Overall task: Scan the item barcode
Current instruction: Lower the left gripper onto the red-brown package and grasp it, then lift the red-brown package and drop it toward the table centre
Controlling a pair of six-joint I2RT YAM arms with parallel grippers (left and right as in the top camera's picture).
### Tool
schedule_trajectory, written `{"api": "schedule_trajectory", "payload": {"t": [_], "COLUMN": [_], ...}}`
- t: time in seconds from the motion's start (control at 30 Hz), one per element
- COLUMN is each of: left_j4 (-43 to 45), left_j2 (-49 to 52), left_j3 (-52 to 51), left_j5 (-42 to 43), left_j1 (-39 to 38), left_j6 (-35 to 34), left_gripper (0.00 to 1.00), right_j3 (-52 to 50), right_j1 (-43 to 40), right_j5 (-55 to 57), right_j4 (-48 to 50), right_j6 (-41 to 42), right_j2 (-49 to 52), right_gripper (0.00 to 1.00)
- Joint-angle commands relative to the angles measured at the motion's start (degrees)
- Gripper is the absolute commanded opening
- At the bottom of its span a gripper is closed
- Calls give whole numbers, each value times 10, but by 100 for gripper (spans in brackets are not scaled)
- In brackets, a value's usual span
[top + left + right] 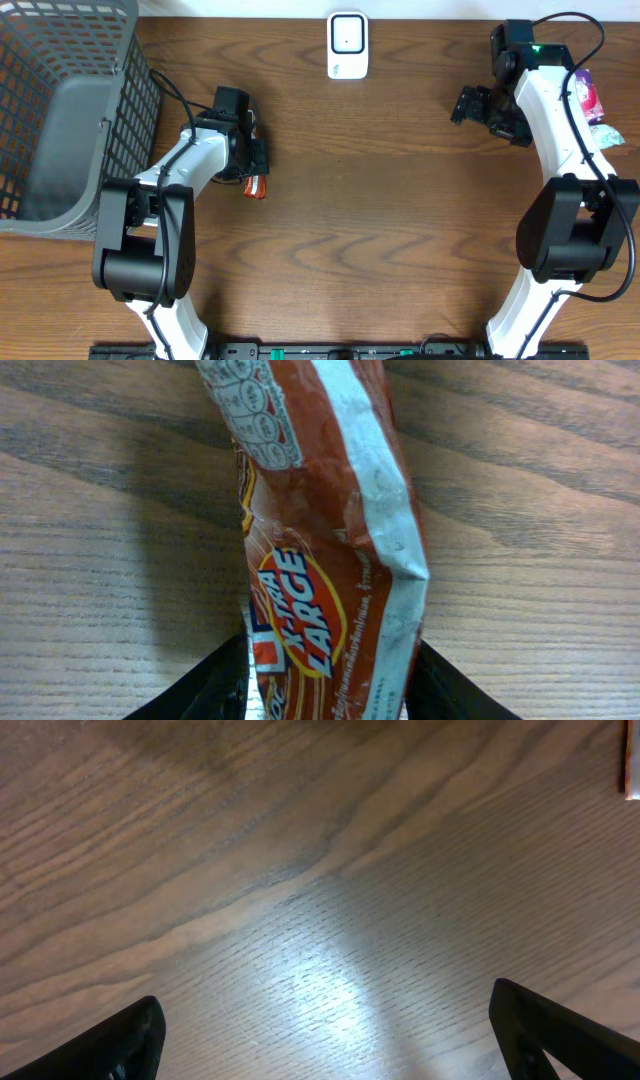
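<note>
Wooden table [380, 230]; basket [128, 70], scanner [347, 45], purple packets [588, 95]; orange packet [257, 186] perhaps resting.

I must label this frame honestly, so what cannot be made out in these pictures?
- Barcode: none shows on the snack packet in the left wrist view.
- Overhead, the left gripper covers most of it.
- Whether its fingers clamp it: unclear.
- Purple packet, overhead: partly behind the right arm.

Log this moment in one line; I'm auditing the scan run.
left tool astride snack packet, grip unconfirmed | right tool open, empty, over table | packet away from white scanner
</note>
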Motion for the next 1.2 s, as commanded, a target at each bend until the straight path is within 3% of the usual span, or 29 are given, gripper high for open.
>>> {"api": "schedule_trajectory", "payload": {"t": [0.0,0.03,0.07,0.13,0.17,0.63,0.7,0.87,1.17], "left_j4": [-2,-1,0,1,1,-17,-23,-38,-33], "left_j2": [8,8,7,7,6,-135,-151,-143,-49], "left_j3": [-14,-14,-14,-13,-12,-2,-2,-2,-2], "left_j5": [-7,-7,-7,-7,-6,-20,-72,-290,-572], "left_j1": [-1,-1,-1,-1,-1,-6,-20,-90,-236], "left_j6": [-3,-3,-3,-3,-4,-4,-4,-7,-19], "left_gripper": [49,48,40,12,7,7,8,7,7], "right_j3": [1,1,1,1,1,1,1,1,1], "right_j1": [-5,-5,-5,-5,-5,-5,-5,-5,-5], "right_j5": [9,9,9,9,9,9,9,9,9], "right_j4": [-1,-1,-1,-1,-1,-1,-1,-1,-1], "right_j6": [-6,-6,-6,-6,-6,-6,-6,-6,-6], "right_j2": [-2,-2,-2,-2,-2,-2,-2,-2,-2], "right_gripper": [99,99,99,99,99,99,99,99,99]}}
